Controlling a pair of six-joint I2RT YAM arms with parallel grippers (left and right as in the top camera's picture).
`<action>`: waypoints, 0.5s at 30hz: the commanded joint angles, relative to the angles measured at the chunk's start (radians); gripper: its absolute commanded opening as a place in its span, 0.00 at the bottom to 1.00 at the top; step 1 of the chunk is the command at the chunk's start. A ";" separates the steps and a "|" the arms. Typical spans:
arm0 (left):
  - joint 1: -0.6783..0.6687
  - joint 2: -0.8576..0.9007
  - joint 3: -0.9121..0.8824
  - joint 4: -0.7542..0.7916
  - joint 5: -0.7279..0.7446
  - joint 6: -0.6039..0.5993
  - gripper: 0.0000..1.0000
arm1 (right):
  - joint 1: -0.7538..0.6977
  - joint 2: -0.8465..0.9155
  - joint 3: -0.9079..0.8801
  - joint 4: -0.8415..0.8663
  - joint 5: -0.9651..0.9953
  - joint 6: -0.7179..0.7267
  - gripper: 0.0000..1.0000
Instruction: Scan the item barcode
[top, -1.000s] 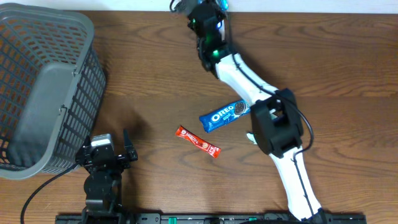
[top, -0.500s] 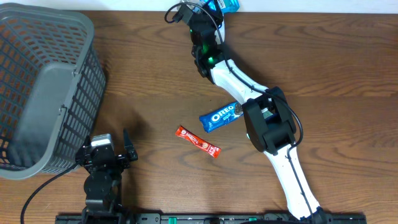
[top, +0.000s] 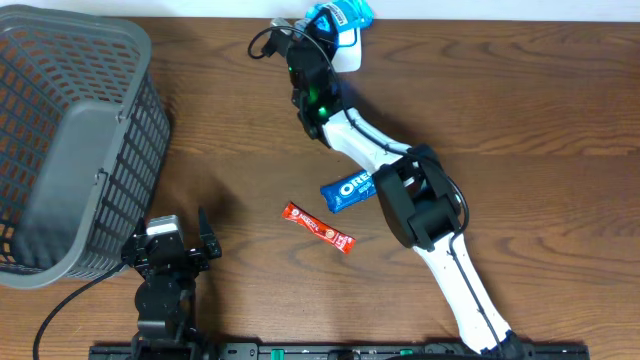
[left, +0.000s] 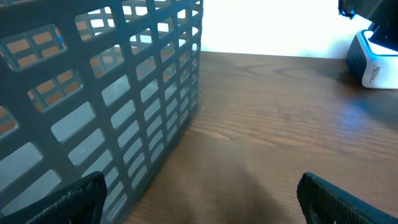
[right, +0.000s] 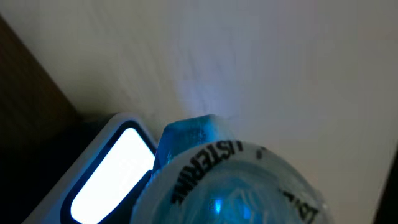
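Observation:
The item is a blue Listerine bottle (top: 341, 14), held at the far edge of the table with my right gripper (top: 326, 27) shut on it. It hangs just above the white scanner (top: 350, 54). In the right wrist view the bottle's (right: 231, 182) rounded end fills the lower frame, hiding the fingers. Just to its left is the scanner's lit window (right: 111, 169). Near the table's front left, my left gripper (top: 168, 243) stands wide open with nothing between its fingers (left: 73, 200). The scanner (left: 373, 59) shows far off to its right.
A grey mesh basket (top: 70, 140) fills the left side, its wall (left: 112, 93) close beside my left gripper. A blue Oreo pack (top: 347, 189) and a red snack bar (top: 318, 227) lie mid-table, the Oreo partly under the right arm.
My right gripper has turned and come down a little at the far edge, still holding the blue bottle over the scanner. The left arm has not moved.

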 joint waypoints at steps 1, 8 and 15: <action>0.004 0.000 -0.027 -0.003 -0.012 0.017 0.98 | 0.000 -0.046 0.025 0.016 0.086 -0.044 0.27; 0.004 0.000 -0.027 -0.003 -0.012 0.017 0.98 | -0.046 -0.132 0.026 -0.134 0.214 0.086 0.25; 0.004 0.000 -0.027 -0.003 -0.013 0.017 0.98 | -0.158 -0.158 0.025 -0.165 0.436 0.102 0.24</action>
